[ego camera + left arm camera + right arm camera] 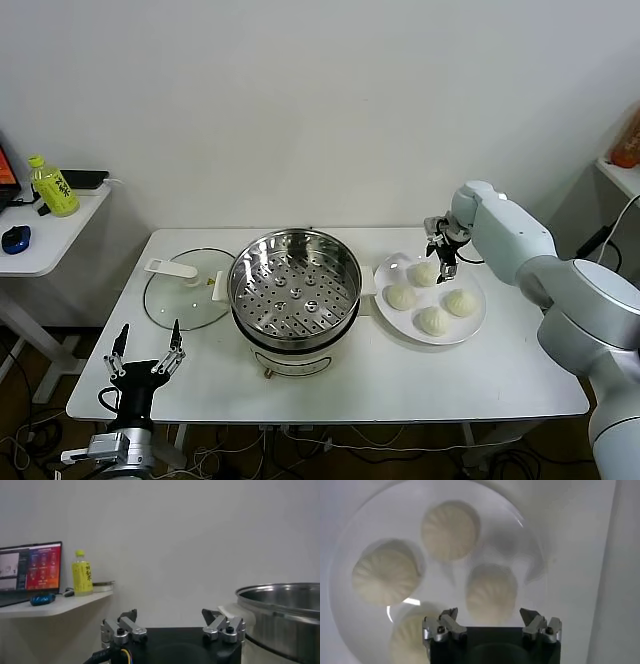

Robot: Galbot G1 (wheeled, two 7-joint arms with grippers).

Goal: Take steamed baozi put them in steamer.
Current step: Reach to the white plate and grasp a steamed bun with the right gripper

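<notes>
Steamed baozi (432, 296): four, all on the white plate (478, 321), none in the steamer. The plate sits on the white table (500, 385) just right of the steamer, its rim close to the steamer's side handle. On the plate the buns lie in a loose diamond: one at the back (425, 273), one left (401, 297), one right (460, 301), one front (433, 320). Pleated tops show in the right wrist view.

Steamer (295, 292): shiny steel pot, mid-table, on a white base. Perforated tray inside, nothing on it. Its glass lid (178, 295) lies flat on the table to the left, white handle up, edge touching or just short of the steamer; can't tell which.

Right gripper (441, 250): over the back edge of the plate, above the rear bun, pointing down. Jaws apart, nothing between them. In the right wrist view its fingertips (449, 618) hang above the plate with one bun (491, 592) centred between them; no contact visible.

Left gripper (146, 358): parked low off the table's front-left corner, jaws apart, empty. The left wrist view shows the steamer wall (280, 615) beside it.

Side desk (45, 240) far left holds a yellow bottle (53, 186) and a blue mouse (15, 239).
</notes>
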